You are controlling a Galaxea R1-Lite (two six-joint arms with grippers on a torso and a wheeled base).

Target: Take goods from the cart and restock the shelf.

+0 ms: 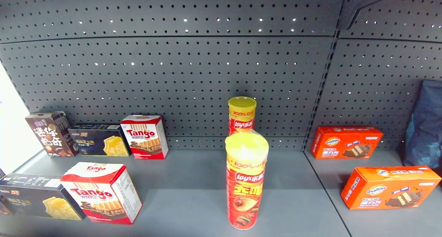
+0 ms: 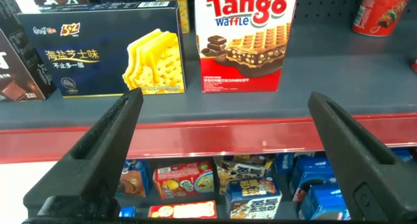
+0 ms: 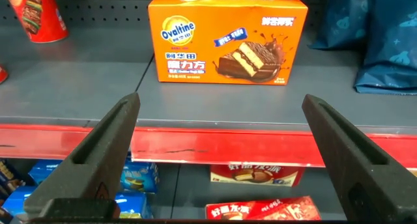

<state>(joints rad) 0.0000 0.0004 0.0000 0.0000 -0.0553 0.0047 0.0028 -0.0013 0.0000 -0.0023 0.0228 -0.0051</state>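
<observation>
Head view: the shelf [image 1: 193, 175] carries a front chip can [image 1: 246, 181] upright near its front edge and a rear chip can [image 1: 242, 115] at the back wall. A waffle box [image 1: 103, 192] stands toward the front left corner, an orange box [image 1: 390, 187] front right.

Left wrist view: my left gripper [image 2: 225, 97] is spread wide before the shelf's red front edge, facing the waffle box.

Right wrist view: my right gripper [image 3: 220, 99] is equally wide apart, facing the orange box.

Both alike: left gripper [image 2: 225, 97], right gripper [image 3: 219, 99]. Matte black wedge-shaped plastic fingers [image 2: 98, 152], tapered tips, recessed channel along each.
</observation>
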